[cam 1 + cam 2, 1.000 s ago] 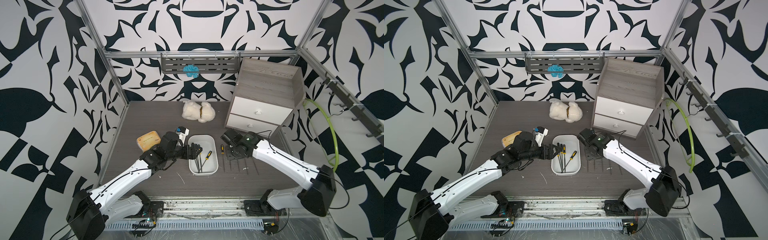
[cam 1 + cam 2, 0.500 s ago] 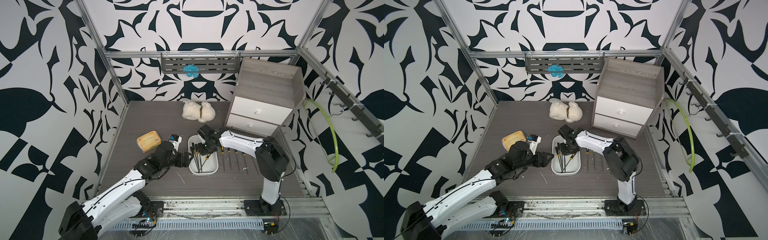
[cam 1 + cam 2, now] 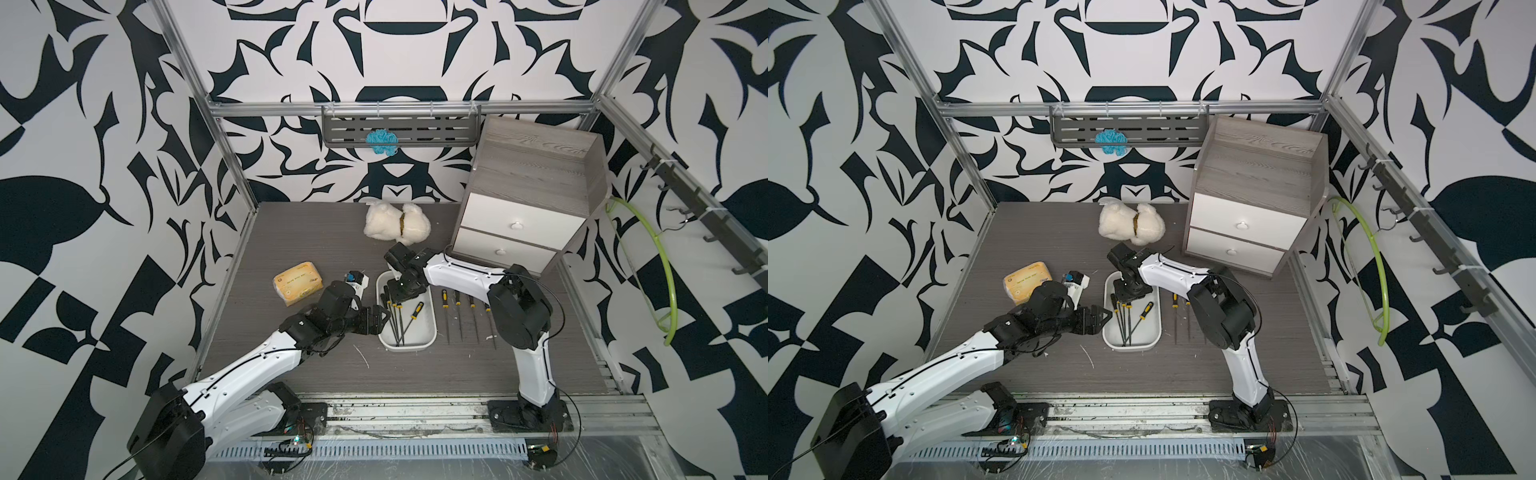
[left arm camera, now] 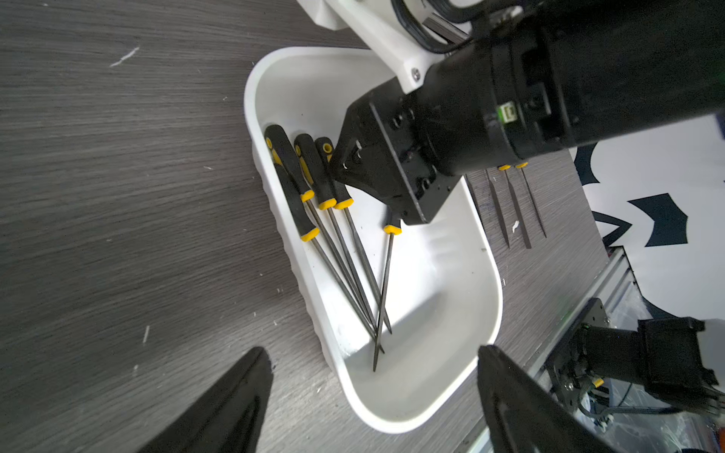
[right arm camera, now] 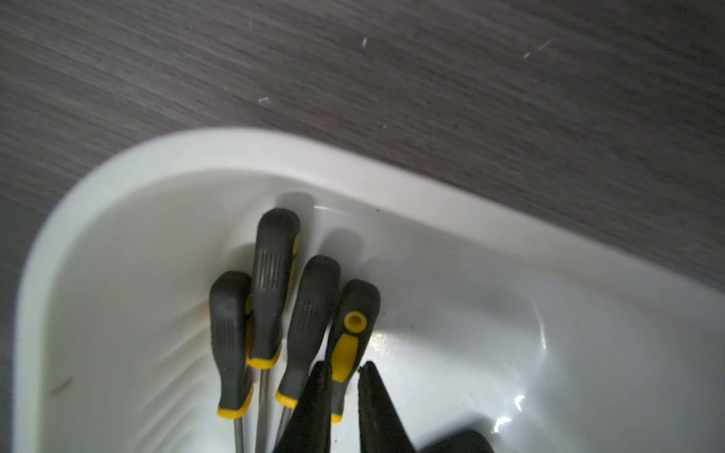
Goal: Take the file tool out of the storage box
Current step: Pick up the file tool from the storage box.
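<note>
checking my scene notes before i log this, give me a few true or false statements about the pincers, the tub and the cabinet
1. The left pincer is open and holds nothing. True.
2. The tub is empty. False: five files lie in it.
3. The right pincer is down in the tub, closed on a file handle. True.
4. The cabinet has a drawer pulled out. False: both drawers are shut.
5. Loose files lie on the table beside the tub. True.
</note>
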You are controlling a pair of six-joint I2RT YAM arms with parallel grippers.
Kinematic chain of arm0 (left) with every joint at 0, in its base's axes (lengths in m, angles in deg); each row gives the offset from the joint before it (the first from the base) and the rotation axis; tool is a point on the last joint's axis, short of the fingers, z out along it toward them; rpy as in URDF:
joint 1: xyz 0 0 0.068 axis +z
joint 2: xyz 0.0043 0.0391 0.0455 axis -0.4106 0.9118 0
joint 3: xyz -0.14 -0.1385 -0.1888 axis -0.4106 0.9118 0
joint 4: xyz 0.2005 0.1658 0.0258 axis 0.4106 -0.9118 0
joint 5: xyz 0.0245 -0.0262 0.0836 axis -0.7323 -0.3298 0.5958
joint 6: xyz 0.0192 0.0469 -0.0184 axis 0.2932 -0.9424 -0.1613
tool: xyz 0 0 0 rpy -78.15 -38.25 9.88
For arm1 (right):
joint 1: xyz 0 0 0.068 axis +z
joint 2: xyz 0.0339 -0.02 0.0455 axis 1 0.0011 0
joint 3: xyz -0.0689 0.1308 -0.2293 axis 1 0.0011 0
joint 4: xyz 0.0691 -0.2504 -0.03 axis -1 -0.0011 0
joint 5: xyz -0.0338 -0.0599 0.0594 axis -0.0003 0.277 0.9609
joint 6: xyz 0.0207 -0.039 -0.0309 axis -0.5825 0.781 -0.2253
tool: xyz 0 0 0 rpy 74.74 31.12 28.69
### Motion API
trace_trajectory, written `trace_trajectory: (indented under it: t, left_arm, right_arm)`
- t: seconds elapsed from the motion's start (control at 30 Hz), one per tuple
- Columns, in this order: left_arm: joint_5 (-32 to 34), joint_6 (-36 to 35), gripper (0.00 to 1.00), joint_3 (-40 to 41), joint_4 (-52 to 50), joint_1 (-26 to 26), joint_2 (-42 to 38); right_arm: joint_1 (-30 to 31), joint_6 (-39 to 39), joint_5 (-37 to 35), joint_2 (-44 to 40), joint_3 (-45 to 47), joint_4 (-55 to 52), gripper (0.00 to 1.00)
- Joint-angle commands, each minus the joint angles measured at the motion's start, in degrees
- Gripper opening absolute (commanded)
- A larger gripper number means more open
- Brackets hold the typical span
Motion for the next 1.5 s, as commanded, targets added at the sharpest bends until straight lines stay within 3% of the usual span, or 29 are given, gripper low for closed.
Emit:
trace_trajectory:
  t: [0.0, 0.4, 0.7, 1.03, 1.2, 1.47]
  left_arm:
    - [-0.88, 0.16, 0.87, -0.32, 0.51, -0.07, -0.87]
    - [-0.55, 0.07, 0.88, -0.36, -0.43, -0.08, -2.01]
    - [-0.24, -0.02, 0.88, -0.54, -0.55, -0.06, -1.46]
    - [0.07, -0.10, 0.88, -0.63, -0.64, -0.08, -1.11]
    - [0.02, -0.10, 0.88, -0.70, -0.72, -0.08, -0.97]
    - [0.07, -0.19, 0.88, -0.81, -0.81, -0.09, -0.72]
  right_arm:
    - [-0.15, 0.99, -1.10, -0.20, -1.86, -0.86, 0.19]
    - [-0.20, -0.41, -3.54, 2.95, -2.85, -3.58, 0.25]
    - [0.02, -2.17, -0.90, 3.24, -2.61, -4.89, 0.28]
    - [0.46, -1.27, -14.33, 4.23, -4.46, -10.69, 0.27]
    - [0.37, -0.69, -7.20, 1.99, -2.50, -6.85, 0.27]
    - [-0.12, -0.51, -5.32, 4.17, -3.35, -7.09, 0.27]
